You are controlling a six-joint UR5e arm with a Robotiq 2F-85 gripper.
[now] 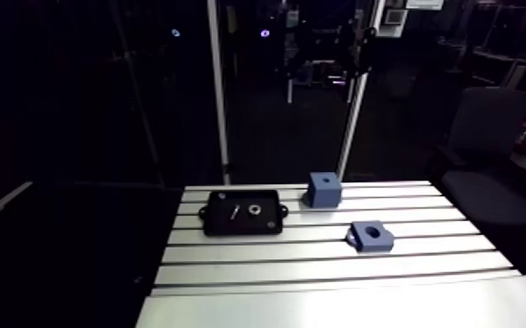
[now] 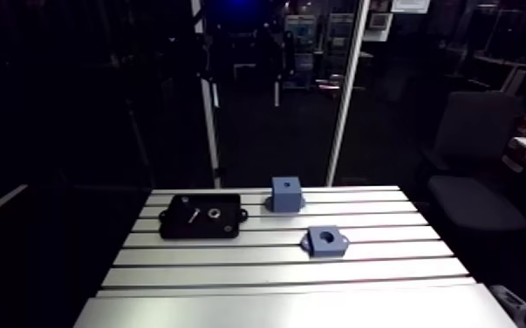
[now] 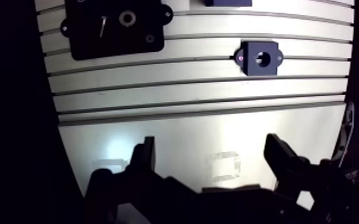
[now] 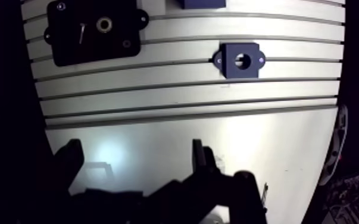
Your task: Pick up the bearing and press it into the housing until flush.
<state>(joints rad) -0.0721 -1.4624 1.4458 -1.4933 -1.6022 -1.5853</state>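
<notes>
The bearing (image 3: 126, 19), a small metal ring, lies in a black tray (image 3: 86, 44) next to a thin metal pin (image 3: 102, 25). The housing (image 3: 260, 58) is a blue block with a round bore and two side lugs, lying flat on the slotted table to the right of the tray. My gripper (image 3: 212, 158) hovers over the smooth front plate of the table, well short of both. Its fingers (image 3: 146, 156) are open and nothing is between them. The arm view shows the tray (image 1: 270, 225), the bearing (image 1: 254, 209) and the housing (image 1: 372, 235), and also the gripper.
A blue cube block (image 1: 324, 188) with a small hole on top stands behind the housing, near the table's far edge. The slotted table (image 1: 318, 262) drops off to dark floor on the left. An office chair (image 1: 484, 157) stands off the right side.
</notes>
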